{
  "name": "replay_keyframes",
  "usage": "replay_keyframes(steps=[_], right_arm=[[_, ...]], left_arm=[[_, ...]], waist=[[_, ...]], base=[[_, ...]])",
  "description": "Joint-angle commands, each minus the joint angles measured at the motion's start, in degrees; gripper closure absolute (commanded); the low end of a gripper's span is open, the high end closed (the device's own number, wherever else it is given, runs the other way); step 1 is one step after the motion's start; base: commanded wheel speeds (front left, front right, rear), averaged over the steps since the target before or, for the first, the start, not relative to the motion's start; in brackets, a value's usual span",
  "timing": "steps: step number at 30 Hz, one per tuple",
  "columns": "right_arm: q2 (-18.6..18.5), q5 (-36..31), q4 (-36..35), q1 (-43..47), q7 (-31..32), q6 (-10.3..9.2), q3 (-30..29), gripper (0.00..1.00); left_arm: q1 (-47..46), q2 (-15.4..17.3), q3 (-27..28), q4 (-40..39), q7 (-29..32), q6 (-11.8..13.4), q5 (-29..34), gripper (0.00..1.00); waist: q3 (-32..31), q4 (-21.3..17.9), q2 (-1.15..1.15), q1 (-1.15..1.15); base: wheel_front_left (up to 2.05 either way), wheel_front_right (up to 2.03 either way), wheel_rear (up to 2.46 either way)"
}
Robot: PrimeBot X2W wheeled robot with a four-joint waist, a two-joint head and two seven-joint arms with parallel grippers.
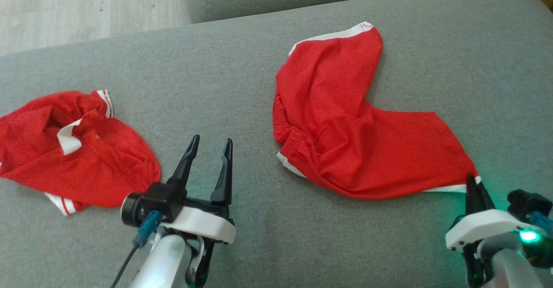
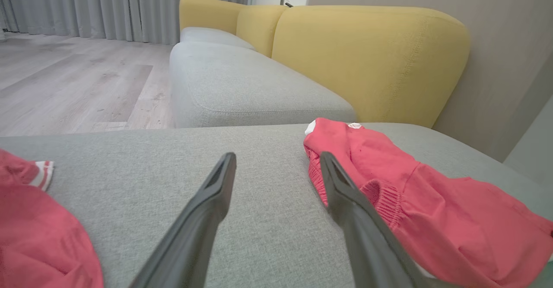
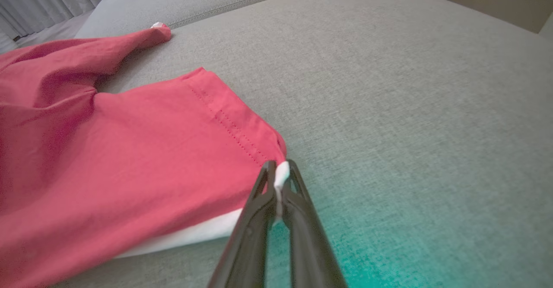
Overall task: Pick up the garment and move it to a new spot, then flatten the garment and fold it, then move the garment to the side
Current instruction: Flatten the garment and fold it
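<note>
My right gripper (image 3: 278, 172) pinches the red shorts (image 3: 151, 150) by a white-trimmed corner.
Soft cloth lies rumpled on the coarse-woven grey cushion (image 3: 410, 85); left gripper (image 1: 210, 144) spread wide.

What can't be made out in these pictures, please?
Head view: the crumpled red garment runs off the left edge, so its type stays unclear.
Right wrist view: the shorts are cut by the left edge; the right tool, shut on their white-trimmed corner, hides how much cloth it holds.
Left wrist view: a finger of the open left tool covers part of the waistband.
</note>
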Motion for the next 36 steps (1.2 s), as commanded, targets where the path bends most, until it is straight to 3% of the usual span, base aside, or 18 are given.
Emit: replay_keyframes(steps=[1,6,12,21,33,34,35,36], right_arm=[[-0.4,-0.5,-2.0,-1.7,-0.7,-0.04,0.8,1.0],[-0.4,-0.3,-3.5,-1.9,0.0,-0.04,0.7,1.0],[-0.4,0.6,-4.6,-2.4,0.6,-0.04,1.9,1.0],[-0.4,1.2,-4.9,-2.9,0.6,-0.04,2.6,1.0],[-0.4,1.7,-3.5,-3.7,0.0,-0.04,3.5,1.0],[-0.4,1.8,-3.4,-3.7,0.0,-0.04,3.6,1.0],[-0.4,1.8,-3.4,-3.7,0.0,-0.04,3.6,1.0],[-0.4,1.8,-3.3,-3.8,-0.1,-0.04,3.6,1.0]], left_arm=[[-2.8,0.3,1.6,-1.4,-0.7,-0.3,0.5,0.0],[-5.2,0.9,-1.7,0.6,0.2,-2.6,1.8,0.0],[-10.1,2.8,-10.1,5.6,6.4,-5.0,3.0,0.0],[-15.6,6.2,-21.0,9.2,9.2,-5.3,-2.3,0.0],[-20.0,7.6,-27.7,11.2,6.6,-5.3,-7.7,0.0],[-20.2,7.7,-28.2,11.3,6.4,-5.3,-8.0,0.07],[-20.2,7.7,-28.2,11.3,6.4,-5.3,-8.0,0.07],[-20.4,7.8,-28.8,11.4,6.3,-5.3,-8.3,0.41]], waist=[[0.2,-0.2,0.0,0.0],[1.4,-0.8,0.0,0.0],[3.3,-1.7,0.0,0.0],[5.0,-3.0,0.0,0.0],[5.7,-3.8,0.0,0.0],[5.7,-3.8,0.0,0.0],[5.7,-3.8,0.0,0.0],[5.7,-3.8,0.0,0.0]], base=[[0.0,0.0,0.0],[0.0,0.0,0.0],[0.0,0.0,0.0],[0.0,0.0,0.0],[0.0,0.0,0.0],[0.0,0.0,0.0],[0.0,0.0,0.0],[0.0,0.0,0.0]])
